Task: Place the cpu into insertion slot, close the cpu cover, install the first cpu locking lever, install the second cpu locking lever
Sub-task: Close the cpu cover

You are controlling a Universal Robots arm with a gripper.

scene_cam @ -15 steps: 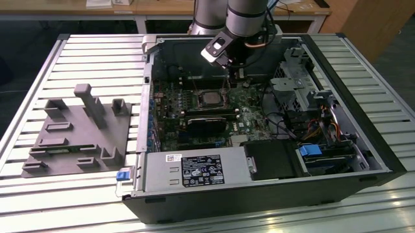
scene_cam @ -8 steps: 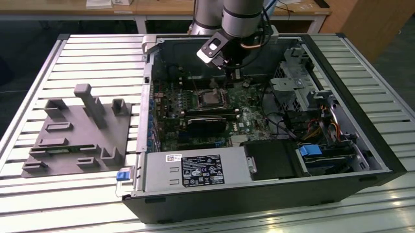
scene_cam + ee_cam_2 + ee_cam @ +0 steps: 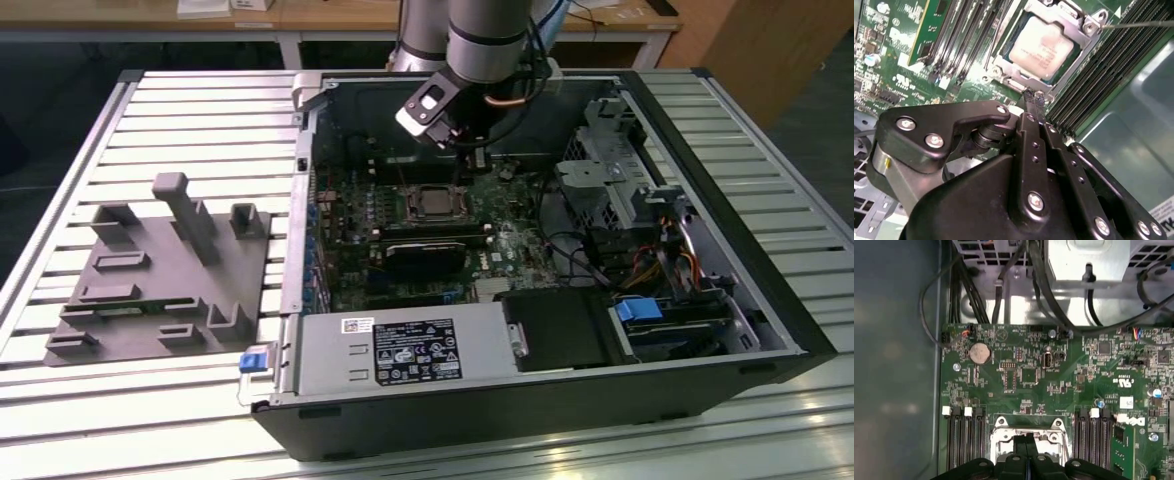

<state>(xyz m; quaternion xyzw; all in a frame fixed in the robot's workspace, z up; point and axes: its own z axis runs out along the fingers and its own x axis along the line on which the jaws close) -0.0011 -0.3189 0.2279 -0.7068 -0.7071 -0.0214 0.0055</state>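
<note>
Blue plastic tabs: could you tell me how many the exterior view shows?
2: one blue plastic tab beside the grey power supply, another towards the exterior view's right; others possibly hidden.

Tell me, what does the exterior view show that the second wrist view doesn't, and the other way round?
Exterior view: the whole open computer case on a slatted table, with a grey fixture at the exterior view's left.
Second wrist view: close up, the cpu cover framing the cpu, a thin metal rod at its corner, the shut jaws' tips beside it.
Shared: the cpu seated on the green circuit board, jaws close by.
</note>
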